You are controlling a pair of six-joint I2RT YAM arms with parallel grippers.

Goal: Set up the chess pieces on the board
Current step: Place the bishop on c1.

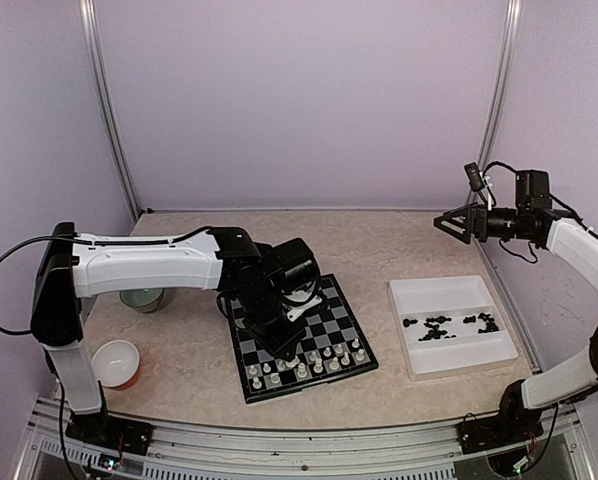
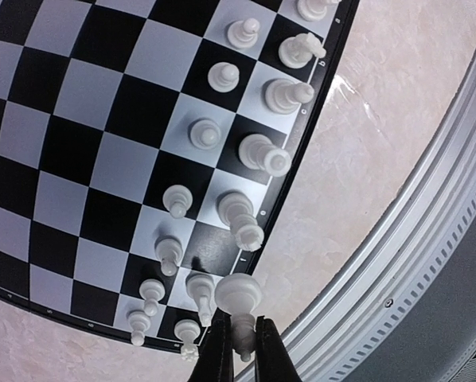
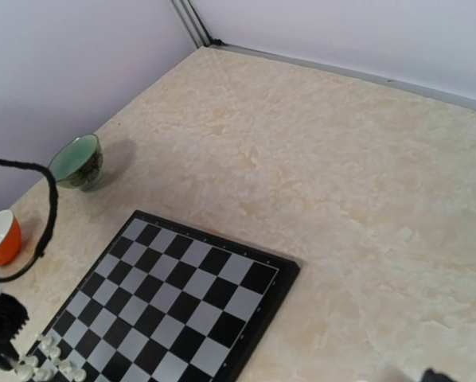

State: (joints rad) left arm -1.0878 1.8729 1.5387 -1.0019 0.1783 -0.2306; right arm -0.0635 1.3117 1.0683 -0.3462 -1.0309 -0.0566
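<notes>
Marbled beige table (image 1: 389,245), lilac walls (image 1: 299,100); left gripper (image 2: 242,333) clamps a white piece (image 2: 238,296) above the board (image 2: 79,159) at its near edge (right gripper (image 1: 455,222) jaws apart, seemingly empty).

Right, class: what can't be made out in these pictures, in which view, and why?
- Top view: the black pieces in the white tray are too small to name by type.
- Top view: the left arm hides part of the board.
- Left wrist view: the left gripper covers part of the head end of the white piece it holds.
- Right wrist view: the right gripper is cut off by the bottom edge.
</notes>
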